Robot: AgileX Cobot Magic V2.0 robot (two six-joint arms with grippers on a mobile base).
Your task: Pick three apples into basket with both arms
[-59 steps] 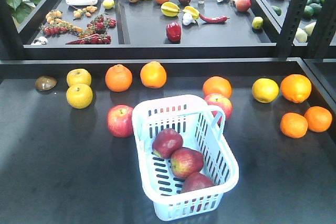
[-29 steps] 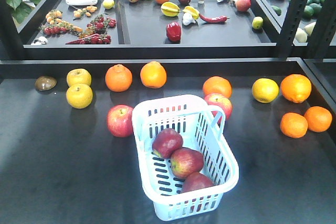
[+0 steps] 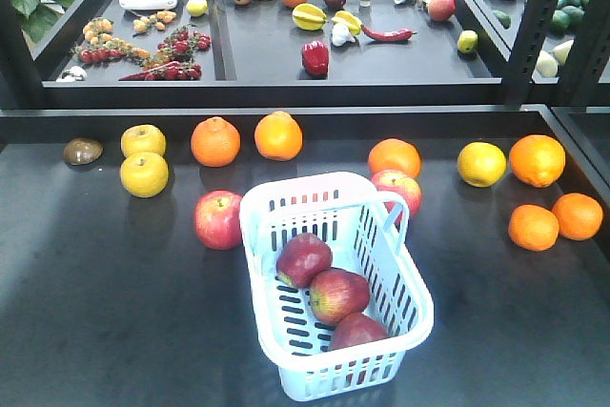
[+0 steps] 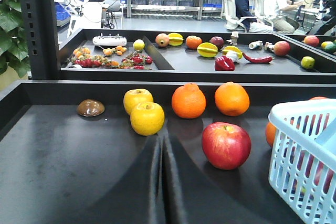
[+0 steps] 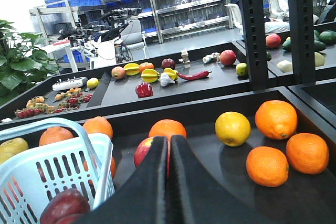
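Three apples [image 3: 335, 295] lie in the basket [image 3: 286, 199]; left gripper [image 4: 161, 182] and right gripper [image 5: 169, 182] are both closed, holding nothing.

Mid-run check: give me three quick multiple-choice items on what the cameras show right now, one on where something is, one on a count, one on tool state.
1. Where does the loose red apple nearest the basket lie?
A. inside the basket
B. on the table by the basket's left side in the front view
C. in the back tray

2. How many dark red apples lie in the basket?
A. one
B. two
C. three

3. How do the fingers of the left tool and right tool stand?
A. both shut with nothing between them
B. both wide open
C. each clamped on an apple

Answers: 1 B, it rests on the black surface outside the rim. 2 C, three lie in a row on the slotted floor. 3 A, each wrist view shows the fingers together, empty.
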